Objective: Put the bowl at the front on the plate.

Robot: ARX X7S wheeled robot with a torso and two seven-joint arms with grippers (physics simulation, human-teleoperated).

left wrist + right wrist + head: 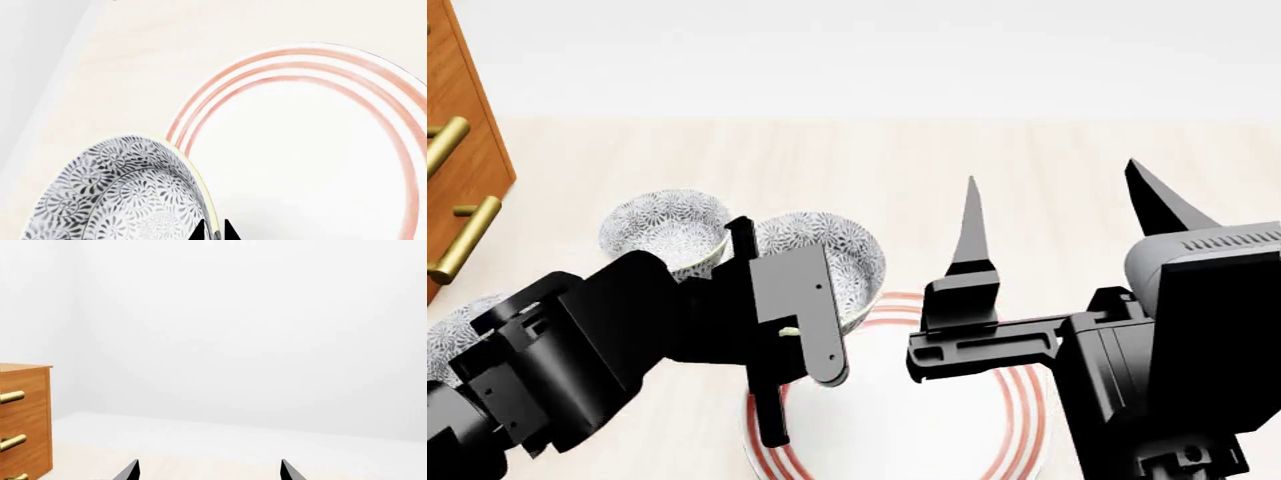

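My left gripper (215, 232) is shut on the pale rim of the bowl (120, 190), one fingertip inside it and one outside. In the head view this patterned bowl (827, 255) hangs at the far left edge of the plate (1021, 420), overlapping its rim. The plate (300, 150) is white with three red rings and nothing on it. My right gripper (1052, 175) is open, raised over the plate's right side with its fingers pointing up and nothing between them; its wrist view (209, 465) shows only wall, floor and a wooden cabinet at the left.
A second patterned bowl (667, 225) stands just behind and left of the held one. A third bowl (447, 335) peeks out at the far left behind my left arm. A wooden drawer cabinet (454, 150) with brass handles stands at the left.
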